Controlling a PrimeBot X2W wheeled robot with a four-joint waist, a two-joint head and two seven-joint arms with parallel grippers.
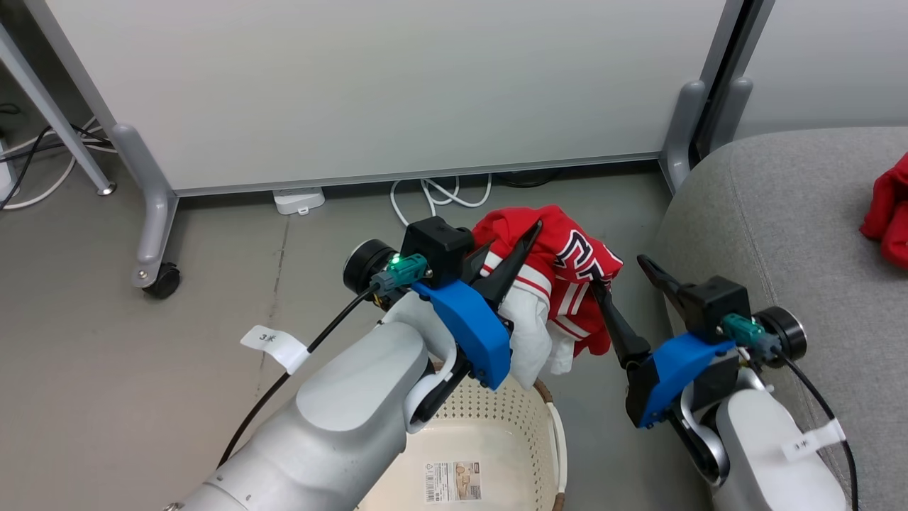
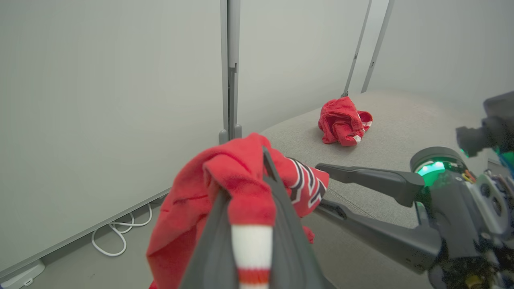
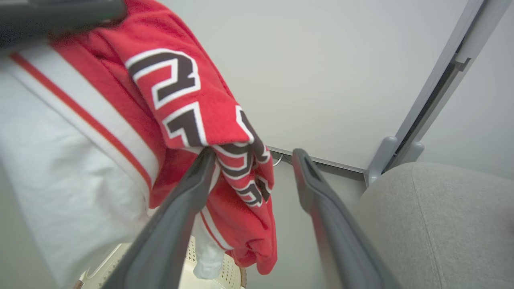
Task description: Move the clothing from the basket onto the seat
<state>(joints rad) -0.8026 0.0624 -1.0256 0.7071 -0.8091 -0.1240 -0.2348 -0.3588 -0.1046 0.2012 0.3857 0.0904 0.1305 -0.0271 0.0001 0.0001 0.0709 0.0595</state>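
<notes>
Grey floor (image 1: pixel 106 369) runs before a white partition panel (image 1: pixel 397 85). Item one: a red jersey garment (image 1: pixel 567 270) with white trim and black-and-white lettering hangs in the air above the far rim of the oval cream perforated plastic basket (image 1: pixel 496 419), whose visible base carries a printed label (image 1: pixel 454 482). The left gripper (image 1: pixel 514 259) is clamped on it, striped trim pinched between the fingers. The right gripper (image 1: pixel 617 273) stands parted, one finger against the lettered fold, the other clear of it. The large grey fabric seat (image 1: pixel 780 248) lies just to the right, bearing a second crumpled red garment (image 1: pixel 887 213).
</notes>
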